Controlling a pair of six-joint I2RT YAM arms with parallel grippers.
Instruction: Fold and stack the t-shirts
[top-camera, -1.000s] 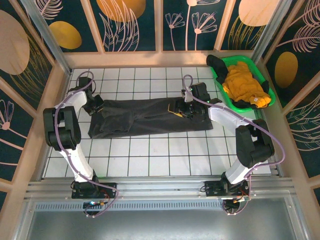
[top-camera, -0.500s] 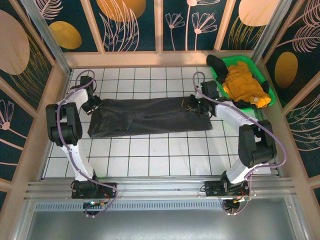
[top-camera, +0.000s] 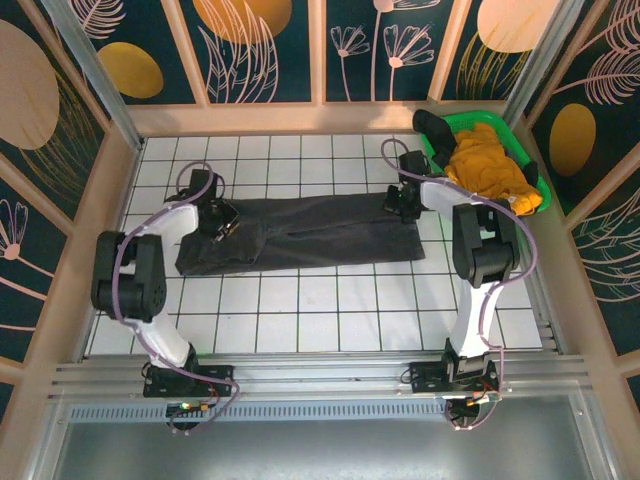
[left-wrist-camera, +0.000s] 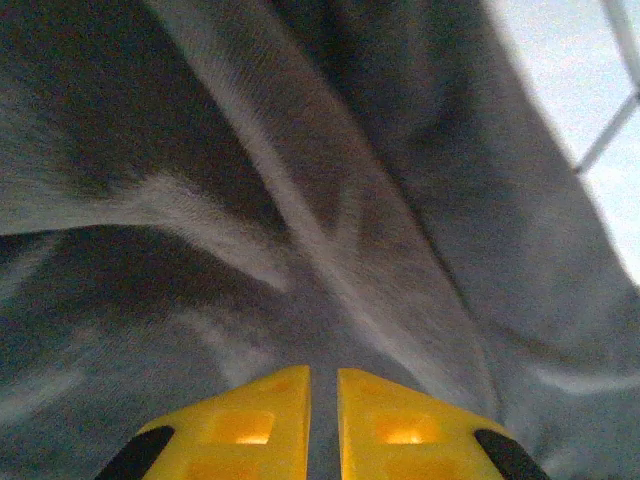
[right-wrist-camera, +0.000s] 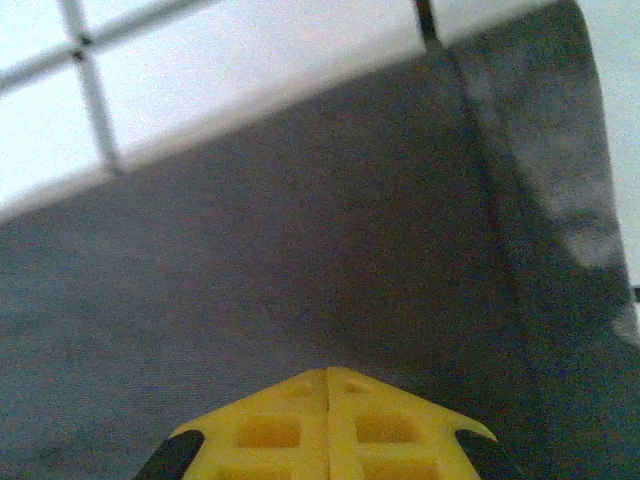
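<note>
Charcoal grey t-shirt (top-camera: 300, 232) lies flat as a long band on the tiled table (top-camera: 300, 310). The left gripper (top-camera: 220, 220) rests on the shirt's left part, its fingers almost together. The right gripper (top-camera: 399, 204) is at the shirt's far right edge, fully closed. I cannot tell whether either one pinches the cloth. The mustard t-shirt (top-camera: 485, 165) fills the green tray (top-camera: 478, 214).

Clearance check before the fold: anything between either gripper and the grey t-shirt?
Nothing visible. The left gripper is down over the grey t-shirt's left end and the right gripper at its far right corner, cloth directly under both sets of fingers. The yellow t-shirt lies in the green tray, off to the right.
</note>
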